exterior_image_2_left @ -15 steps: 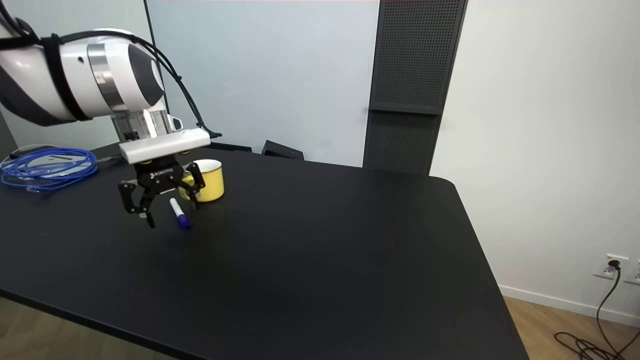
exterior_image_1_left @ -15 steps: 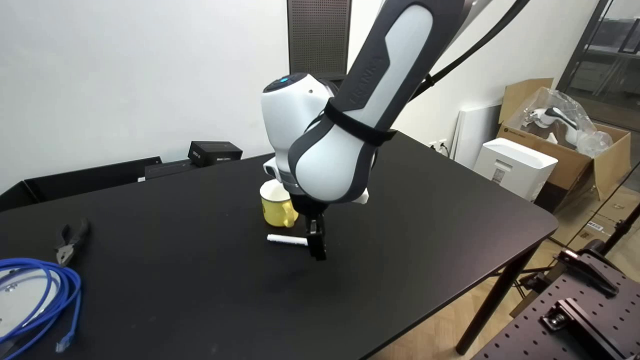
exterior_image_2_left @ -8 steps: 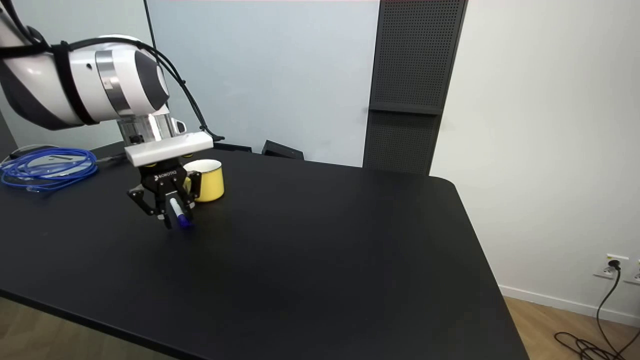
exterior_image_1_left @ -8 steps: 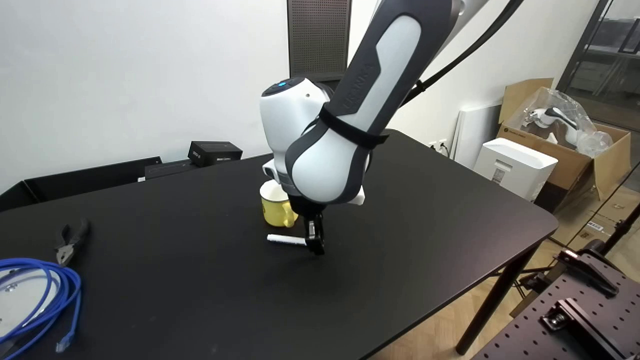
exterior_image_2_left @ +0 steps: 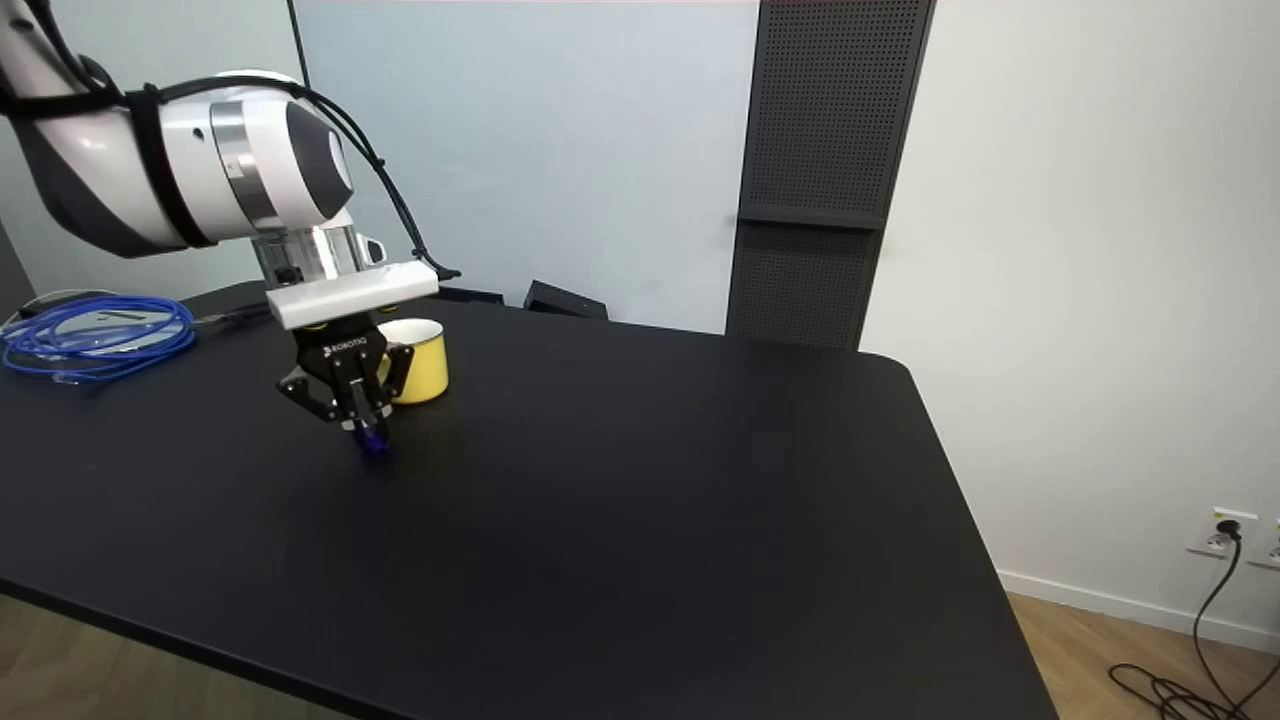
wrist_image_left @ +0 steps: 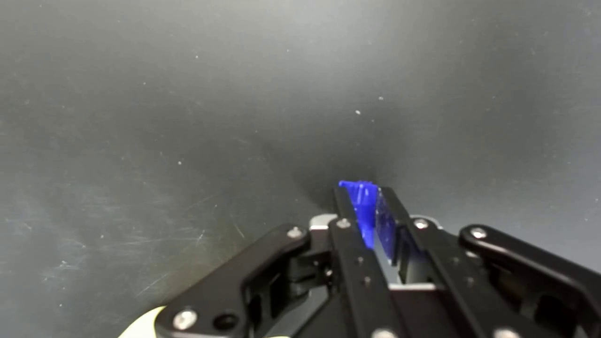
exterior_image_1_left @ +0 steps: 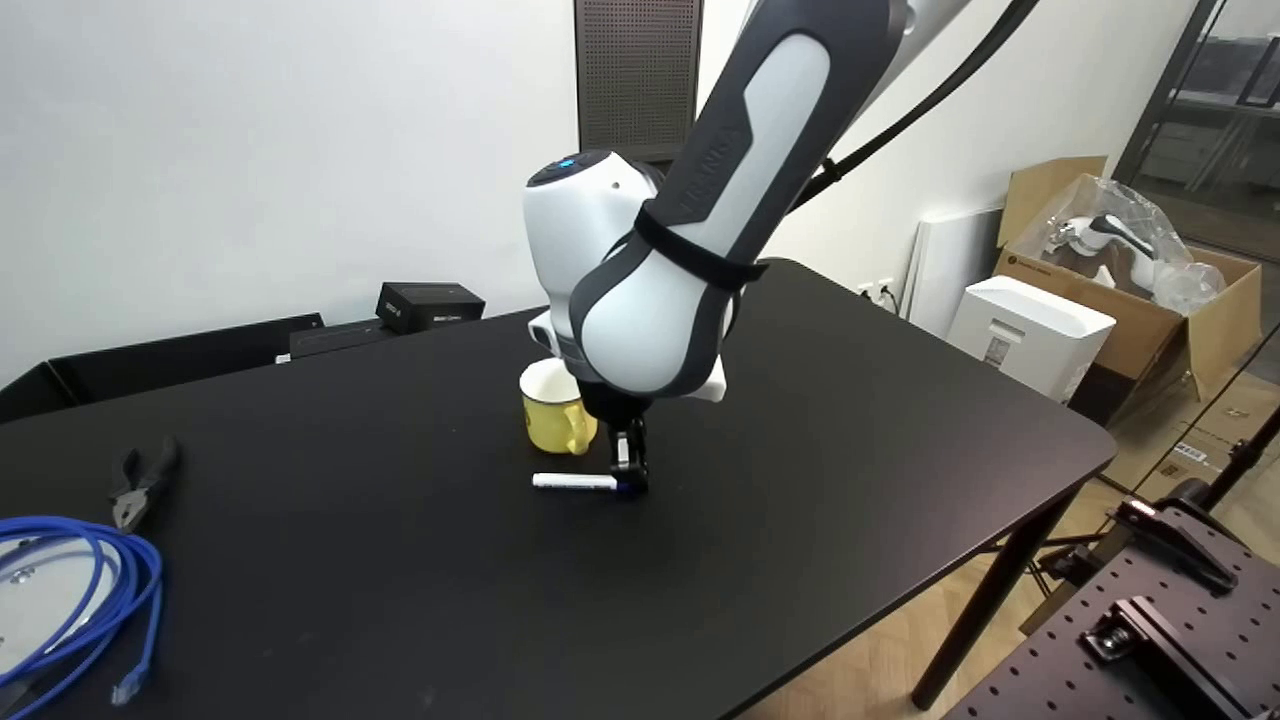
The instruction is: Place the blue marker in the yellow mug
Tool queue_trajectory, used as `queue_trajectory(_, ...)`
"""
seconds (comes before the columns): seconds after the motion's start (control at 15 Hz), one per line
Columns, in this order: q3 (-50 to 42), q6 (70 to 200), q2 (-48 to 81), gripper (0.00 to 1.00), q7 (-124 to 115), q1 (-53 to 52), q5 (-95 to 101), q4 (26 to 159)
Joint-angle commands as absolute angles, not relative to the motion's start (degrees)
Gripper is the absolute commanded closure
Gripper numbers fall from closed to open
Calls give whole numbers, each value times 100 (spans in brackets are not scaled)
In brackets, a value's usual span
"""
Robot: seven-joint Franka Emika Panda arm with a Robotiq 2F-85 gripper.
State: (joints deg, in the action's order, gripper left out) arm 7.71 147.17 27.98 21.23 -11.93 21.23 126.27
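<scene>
down at the black bench [exterior_image_2_left: 700, 550], near the yellow mug [exterior_image_2_left: 427, 370], the marker [exterior_image_1_left: 575, 482] has its blue cap [wrist_image_left: 364, 202] pinched in the claw [wrist_image_left: 364, 192]; held by one end, it could swivel and knock the mug.

In an exterior view, the black two-fingered pincer [exterior_image_2_left: 372, 432] clasps the dark-blue-capped marker [exterior_image_2_left: 374, 440] low over the flat black bench [exterior_image_2_left: 700, 520]; the yellow, white-rimmed cylindrical mug [exterior_image_2_left: 427, 370] stands upright just behind, partly hidden.
</scene>
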Motion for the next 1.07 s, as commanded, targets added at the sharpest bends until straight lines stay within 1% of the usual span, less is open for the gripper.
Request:
queue_trajectory(0.0,798,14591,2968,96,2102,-1120,2104,12411)
queue_trajectory(0.2,844,14587,2786,96,2136,-1108,2094,12518)
queue_trajectory(0.47,887,14271,2442,96,2119,-1154,2098,12640)
queue_trajectory(1.0,998,12736,1228,96,1826,-1390,2279,12686)
